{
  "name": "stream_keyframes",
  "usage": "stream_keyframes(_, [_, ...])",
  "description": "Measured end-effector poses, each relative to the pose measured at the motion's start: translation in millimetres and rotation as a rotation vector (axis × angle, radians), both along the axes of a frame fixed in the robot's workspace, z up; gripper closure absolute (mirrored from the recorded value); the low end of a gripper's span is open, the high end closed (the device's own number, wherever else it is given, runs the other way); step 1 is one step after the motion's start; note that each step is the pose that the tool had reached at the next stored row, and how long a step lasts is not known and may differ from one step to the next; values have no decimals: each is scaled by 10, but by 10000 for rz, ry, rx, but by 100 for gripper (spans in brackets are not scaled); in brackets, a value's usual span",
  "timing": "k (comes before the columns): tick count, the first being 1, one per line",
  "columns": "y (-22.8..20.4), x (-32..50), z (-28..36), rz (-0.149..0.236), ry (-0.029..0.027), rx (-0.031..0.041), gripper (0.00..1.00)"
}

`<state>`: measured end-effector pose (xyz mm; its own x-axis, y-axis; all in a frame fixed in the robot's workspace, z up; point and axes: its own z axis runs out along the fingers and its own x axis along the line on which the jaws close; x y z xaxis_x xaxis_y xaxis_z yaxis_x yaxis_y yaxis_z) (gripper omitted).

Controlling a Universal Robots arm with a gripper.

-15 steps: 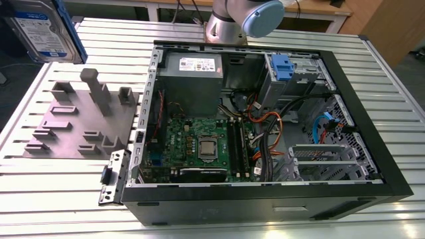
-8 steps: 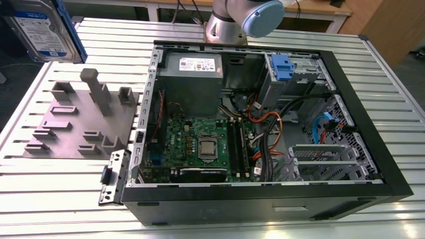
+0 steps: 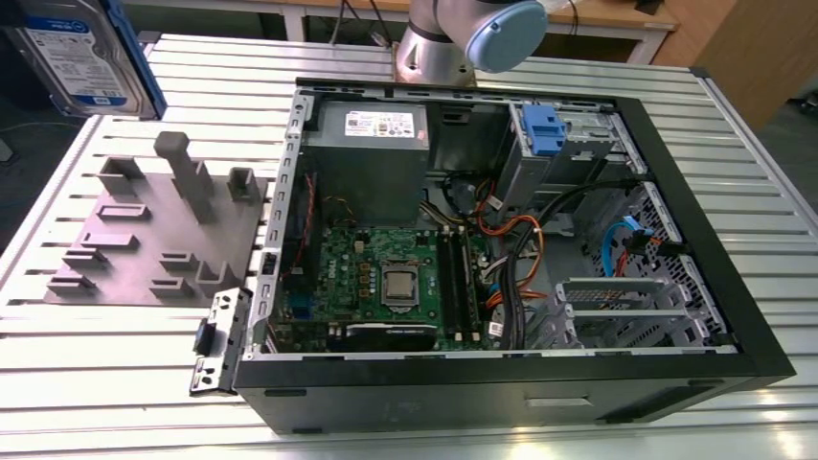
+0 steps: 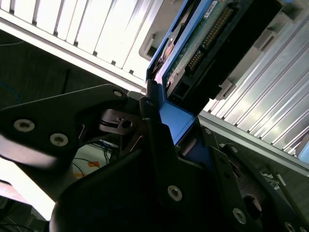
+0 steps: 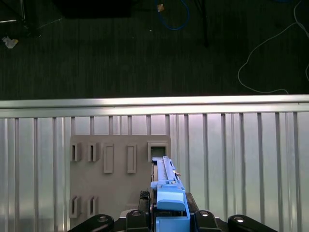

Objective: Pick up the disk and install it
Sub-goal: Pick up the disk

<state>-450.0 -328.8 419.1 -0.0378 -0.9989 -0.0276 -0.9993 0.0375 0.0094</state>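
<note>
The disk, a silver hard drive with a white-and-blue label and a blue carrier frame, hangs in the air at the exterior view's upper left, above the table's far corner. In the first wrist view the disk shows edge-on, and my gripper is shut on its blue frame over the grey fixture plate. The second wrist view shows the same grip from close up: the black fingers clamp the blue frame of the disk, whose circuit-board side faces the camera.
An open black computer case lies on the slatted aluminium table, with the motherboard, a grey power supply and a drive bay with a blue latch. The grey fixture plate stands at the case's left. The arm's base rises behind the case.
</note>
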Motion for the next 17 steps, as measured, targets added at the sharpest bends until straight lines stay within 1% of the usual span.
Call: stream_keyframes(17, [0,0,95,0,0,0,64])
